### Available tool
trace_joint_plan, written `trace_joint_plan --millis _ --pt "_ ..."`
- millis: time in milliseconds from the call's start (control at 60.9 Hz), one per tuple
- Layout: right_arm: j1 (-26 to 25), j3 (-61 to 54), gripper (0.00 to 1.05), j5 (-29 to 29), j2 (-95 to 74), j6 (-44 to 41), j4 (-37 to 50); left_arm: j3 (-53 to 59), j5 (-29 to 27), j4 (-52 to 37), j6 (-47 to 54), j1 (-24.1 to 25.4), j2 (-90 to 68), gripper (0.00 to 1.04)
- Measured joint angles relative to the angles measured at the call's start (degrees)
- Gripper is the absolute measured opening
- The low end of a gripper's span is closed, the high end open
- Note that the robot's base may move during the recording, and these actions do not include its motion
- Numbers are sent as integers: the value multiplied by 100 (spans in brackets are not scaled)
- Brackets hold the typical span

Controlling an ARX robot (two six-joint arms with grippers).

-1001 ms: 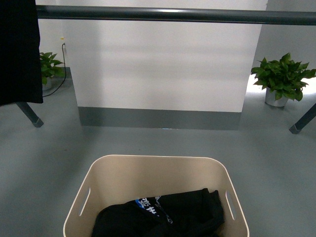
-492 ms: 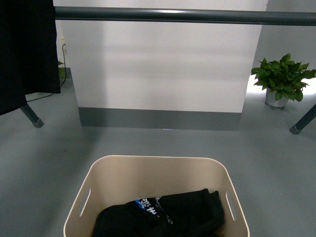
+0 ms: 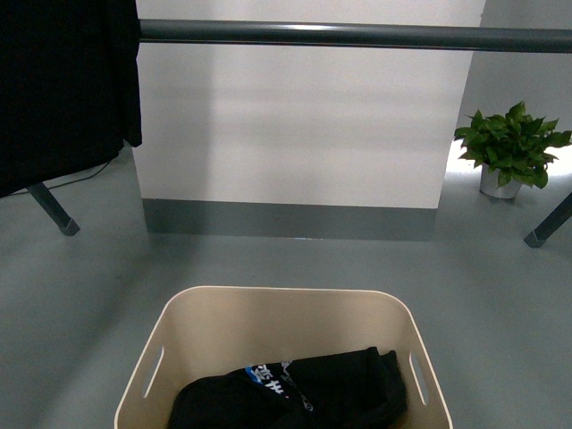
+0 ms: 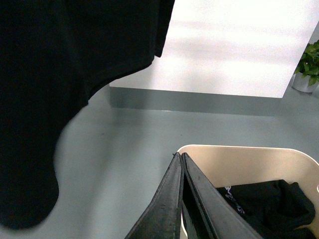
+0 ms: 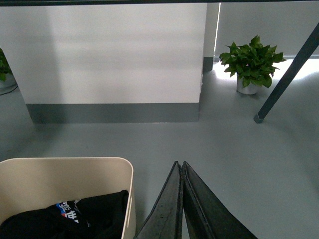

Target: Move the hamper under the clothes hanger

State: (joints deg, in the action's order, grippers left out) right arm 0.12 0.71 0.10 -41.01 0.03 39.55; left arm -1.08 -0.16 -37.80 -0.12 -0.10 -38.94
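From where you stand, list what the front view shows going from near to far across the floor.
hamper with dark clothing inside → bare grey floor → clothes hanger legs and bar, black cloth draped on it at the left → white wall panel, with the potted plant on the right.

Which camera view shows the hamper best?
The front view: the hamper shows most of its rim and both slot handles. The left wrist view catches one end behind the shut tool; the right wrist view shows one corner.
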Motion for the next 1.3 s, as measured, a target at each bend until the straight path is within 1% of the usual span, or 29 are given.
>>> trace_joint_plan --millis 164,706,820,1083,1132,1165,1214,1296 --pt "0 -37 2 0 734 0 -654 2 0 608 0 0 673 4" --pt "0 -39 2 -2 2371 0 -2208 4 0 2105 0 0 2243 4" --pt "0 -39 2 -2 2667 0 -2496 4 0 2382 0 0 2518 4" --pt "0 -39 2 -2 3018 0 -2850 4 0 2719 0 0 2855 4" --pt "0 -39 2 -2 3115 0 -2946 4 -2 3119 0 0 3167 4" --pt "0 -35 2 -2 3388 0 -3303 4 4 3552 0 0 3501 4" --pt "0 -37 2 -2 3825 0 -3856 4 -2 3731 0 0 3801 4" --pt "0 -37 2 -15 4074 0 -3923 4 -2 3764 0 0 3851 4"
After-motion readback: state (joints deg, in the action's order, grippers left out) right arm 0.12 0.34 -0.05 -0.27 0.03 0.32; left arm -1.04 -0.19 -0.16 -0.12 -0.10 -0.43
